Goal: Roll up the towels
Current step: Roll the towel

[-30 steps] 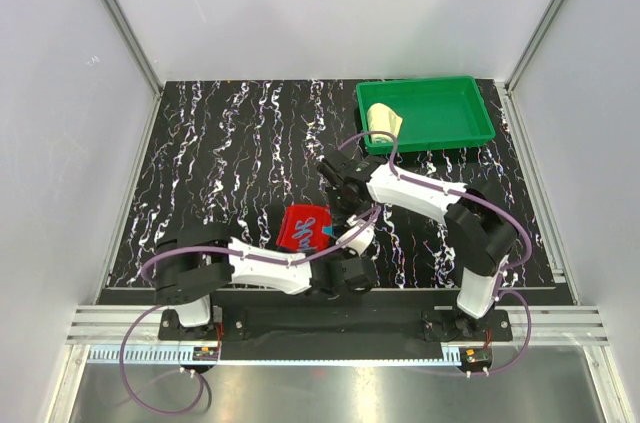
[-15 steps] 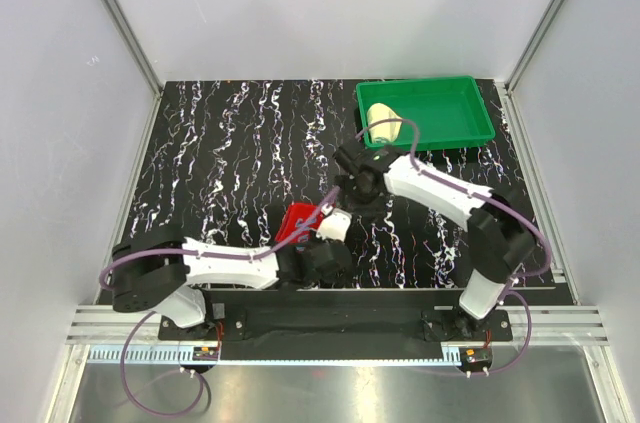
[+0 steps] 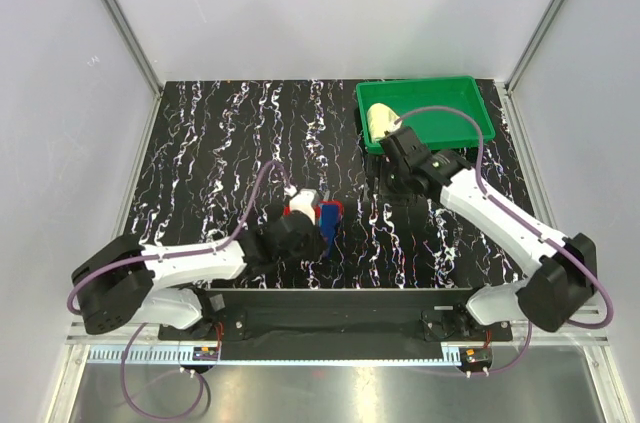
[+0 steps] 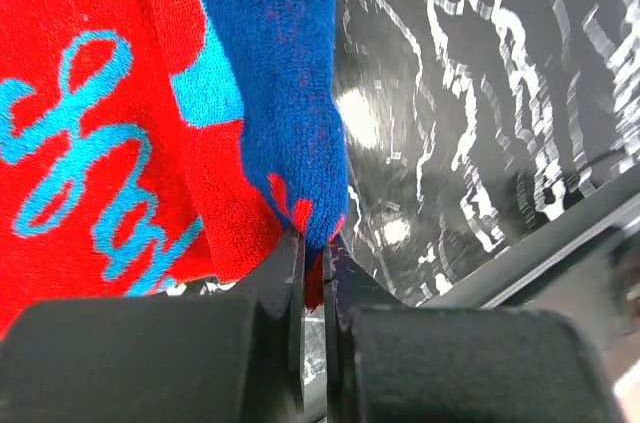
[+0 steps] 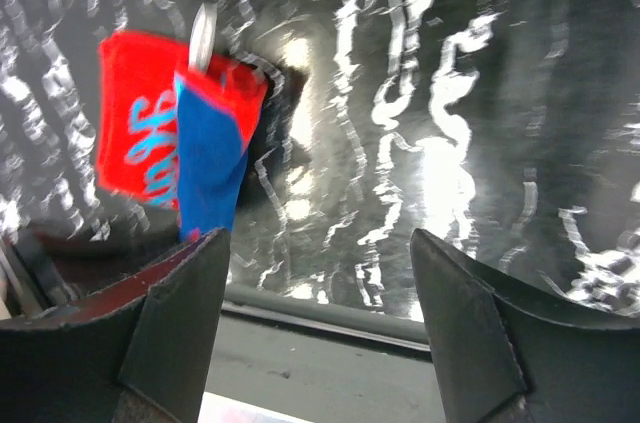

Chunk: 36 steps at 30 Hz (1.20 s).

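The red towel (image 4: 120, 123) is lying partly folded on the black marbled tabletop (image 3: 220, 163), near its front middle, with the blue side showing beside the red face and its teal lettering. The left gripper (image 4: 312, 263) is pinching the towel's lower corner, its jaws pressing tight on the cloth. Further out, the right gripper (image 5: 315, 243) is hovering over bare tabletop between the red towel and the green tray (image 3: 450, 113), jaws spread wide and holding nothing. In the back right corner, the pale yellow towel (image 3: 381, 120) is lying in the left end of that tray.
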Motion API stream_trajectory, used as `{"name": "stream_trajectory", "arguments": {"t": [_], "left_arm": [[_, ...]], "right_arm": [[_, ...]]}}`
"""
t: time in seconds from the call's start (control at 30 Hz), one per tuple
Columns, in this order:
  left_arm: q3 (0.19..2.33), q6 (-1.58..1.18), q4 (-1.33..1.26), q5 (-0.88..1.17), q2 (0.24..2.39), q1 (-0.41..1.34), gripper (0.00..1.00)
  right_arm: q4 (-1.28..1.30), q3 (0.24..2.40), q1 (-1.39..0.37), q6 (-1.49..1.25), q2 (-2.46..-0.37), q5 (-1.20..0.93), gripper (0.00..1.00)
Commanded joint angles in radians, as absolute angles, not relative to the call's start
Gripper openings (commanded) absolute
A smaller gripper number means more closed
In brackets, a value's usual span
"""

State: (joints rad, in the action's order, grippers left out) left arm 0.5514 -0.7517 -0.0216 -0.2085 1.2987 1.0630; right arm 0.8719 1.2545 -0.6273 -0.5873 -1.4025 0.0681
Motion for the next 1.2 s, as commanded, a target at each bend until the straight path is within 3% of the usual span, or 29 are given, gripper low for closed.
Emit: {"name": "stream_trajectory", "arguments": {"t": [0.0,0.47,0.77,1.17], "left_arm": [[0.526,-0.833,-0.109,-0.056,1.241,0.993,0.0],[0.256,-1.041,-0.469,0.228,1.264,0.779,0.0],[0.172,-1.166,-0.673,0.394,1.275,0.649,0.0],[0.166,-1.285,-0.702,0.529,1.37,0.54,0.0]], "right_arm": [[0.7,1.143,-0.629,-0.603,-1.341,-0.087,0.78],[0.276,0.879,-0.634,-0.695,-1.351,-0.351,0.74],[0.108,0.851,-0.721,-0.692,-1.459,-0.344,0.73],[-0.173,0.799,-0.788,-0.706,-1.627,-0.322,0.72]]}}
